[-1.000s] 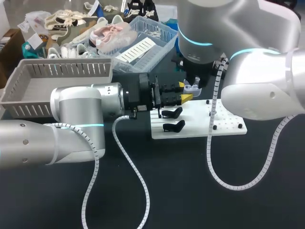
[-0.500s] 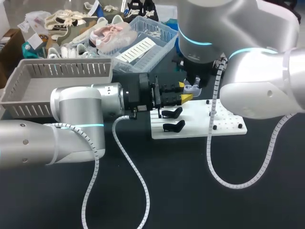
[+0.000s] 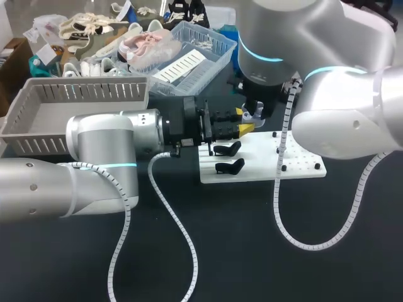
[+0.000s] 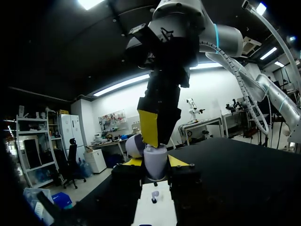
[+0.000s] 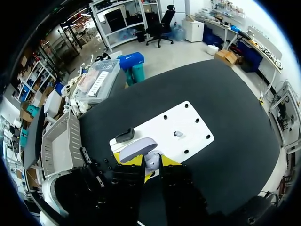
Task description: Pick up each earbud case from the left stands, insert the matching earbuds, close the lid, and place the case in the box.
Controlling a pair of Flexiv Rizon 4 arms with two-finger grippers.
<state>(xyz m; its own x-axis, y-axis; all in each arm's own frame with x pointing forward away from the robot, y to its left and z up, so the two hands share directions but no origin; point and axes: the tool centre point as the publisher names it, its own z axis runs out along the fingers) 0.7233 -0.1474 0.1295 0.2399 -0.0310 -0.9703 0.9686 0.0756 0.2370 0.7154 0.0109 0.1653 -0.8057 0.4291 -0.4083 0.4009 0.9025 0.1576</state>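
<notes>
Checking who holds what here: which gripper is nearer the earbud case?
Left. The left gripper is shut on the earbud case, which sits between its fingers. The right gripper hangs directly above the case, by its open lid.

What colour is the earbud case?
Pale lilac-white earbud case; shows best in the left wrist view.

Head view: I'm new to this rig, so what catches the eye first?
An open earbud case sits clamped between the yellow tips of the left gripper, over the white board's edge. The right gripper hangs right over it, and a grey basket stands at the table's left.
</notes>
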